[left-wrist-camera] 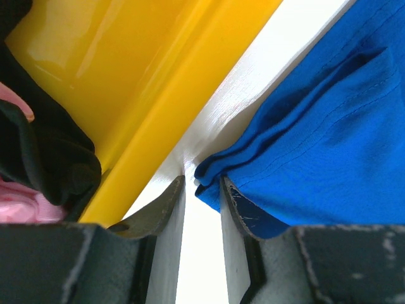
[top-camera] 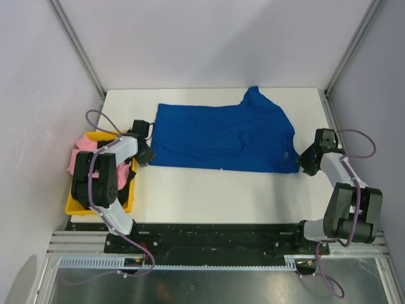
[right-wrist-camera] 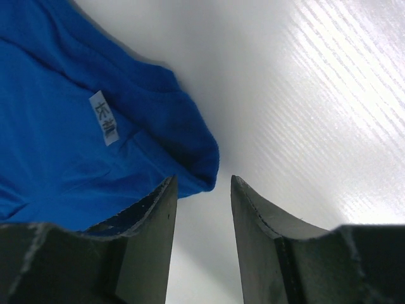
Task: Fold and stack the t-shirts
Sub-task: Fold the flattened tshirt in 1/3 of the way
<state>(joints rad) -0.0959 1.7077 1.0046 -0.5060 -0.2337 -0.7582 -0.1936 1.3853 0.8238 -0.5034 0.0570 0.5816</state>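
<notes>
A royal-blue t-shirt (top-camera: 221, 137) lies spread flat across the middle of the white table. My left gripper (top-camera: 145, 154) sits at its near left corner, jaws open, the corner's folded edge (left-wrist-camera: 212, 174) just past the fingertips, not gripped. My right gripper (top-camera: 309, 163) sits at its near right corner, jaws open, the rounded blue corner (right-wrist-camera: 199, 166) just beyond the tips; a small white label (right-wrist-camera: 104, 126) shows on the cloth. A pink t-shirt (top-camera: 81, 149) and a black t-shirt (left-wrist-camera: 44, 152) lie bunched in the yellow bin.
The yellow plastic bin (top-camera: 76, 201) stands at the table's left edge, its wall (left-wrist-camera: 145, 82) close beside my left gripper. Grey walls close in the table on three sides. Bare white table (top-camera: 221, 193) lies between the shirt and the arm bases.
</notes>
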